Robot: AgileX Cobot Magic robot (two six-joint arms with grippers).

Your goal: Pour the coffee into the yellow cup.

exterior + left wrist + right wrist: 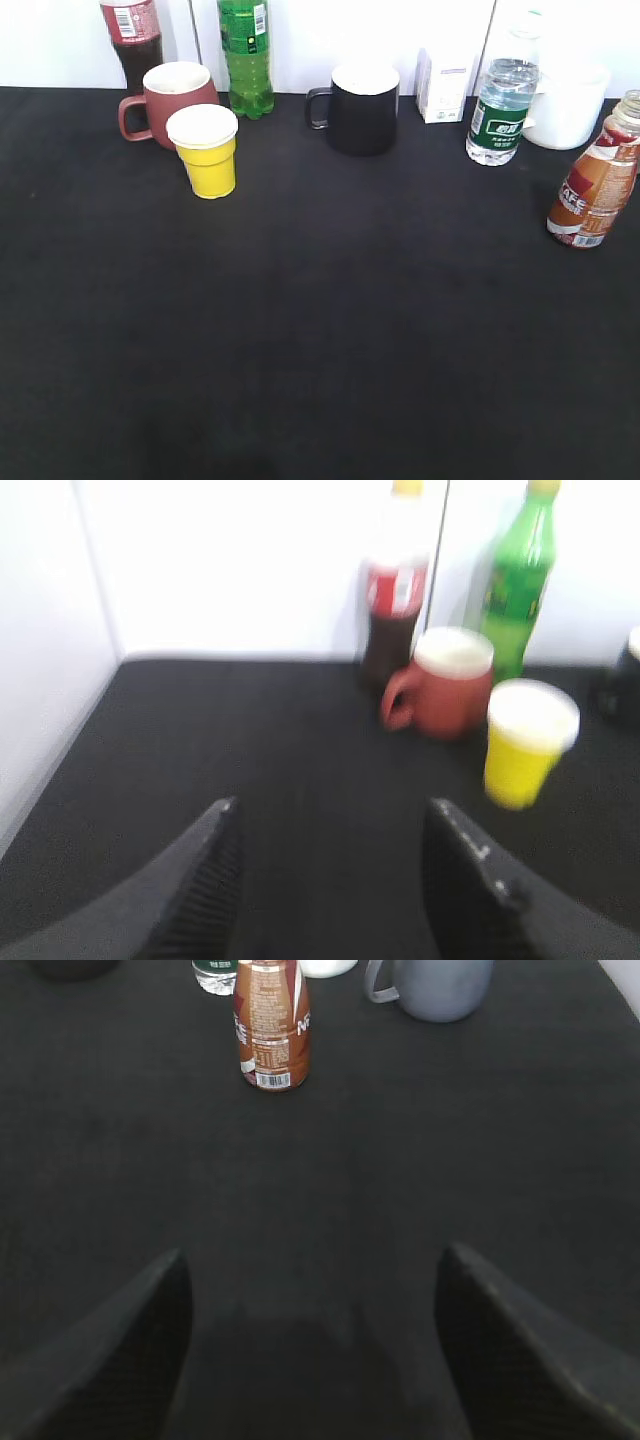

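The coffee bottle [594,190], clear with brown liquid and an orange-red-white label, stands upright at the table's right edge; it also shows in the right wrist view [271,1028], far ahead of my open, empty right gripper [312,1270]. The yellow cup [205,152], with a white rim, stands upright at the back left, just in front of a maroon mug [168,100]. In the left wrist view the yellow cup [524,745] is ahead and to the right of my open, empty left gripper [330,815]. Neither gripper shows in the exterior view.
Along the back stand a cola bottle [133,40], a green bottle [246,55], a black mug [358,107], a small white carton [443,86], a water bottle [500,110] and a white mug [568,105]. A grey mug [432,985] stands beyond the coffee. The black table [320,330] spreads in front.
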